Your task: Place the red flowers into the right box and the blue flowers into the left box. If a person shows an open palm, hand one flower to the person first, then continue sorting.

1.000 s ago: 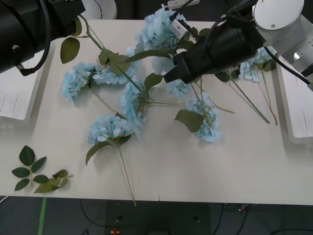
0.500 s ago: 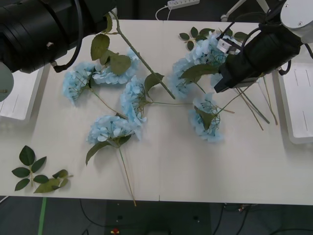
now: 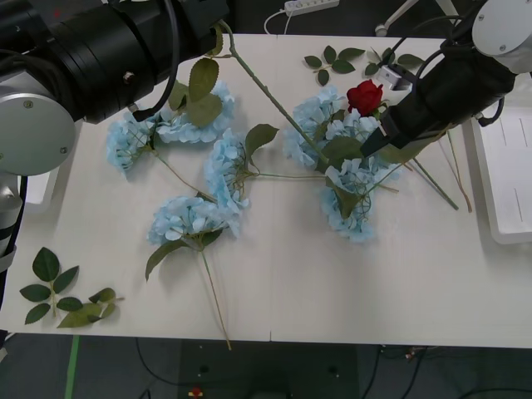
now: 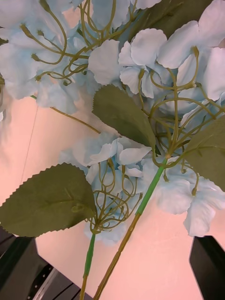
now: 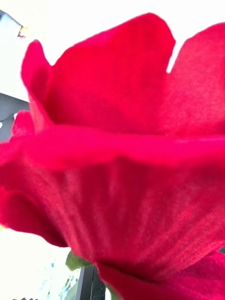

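Several blue flowers (image 3: 189,218) lie scattered over the white table (image 3: 274,283). One red flower (image 3: 364,96) rests on the blue clusters at the right. My right gripper (image 3: 376,146) hangs open just above those clusters, its black fingers (image 4: 208,265) wide apart, with blue flowers (image 4: 140,56) and green stems under it. My left arm (image 3: 108,50) reaches over the back left of the table and hides its gripper. A second red flower (image 5: 117,154) sits right at that wrist, and its long leafy stem (image 3: 270,96) trails out from under the arm. The right box (image 3: 509,187) stands at the right edge. The left box (image 3: 43,184) is mostly hidden under the left arm.
Loose green leaf sprigs lie at the front left corner (image 3: 62,298) and at the back of the table (image 3: 337,60). A white power strip (image 3: 312,5) lies beyond the table's far edge. The front middle of the table is bare.
The left arm has swung to the right, carrying the long leafy stem. The right arm pulled back to the right, dragging blue clusters along, and the red flower beside it came into sight.
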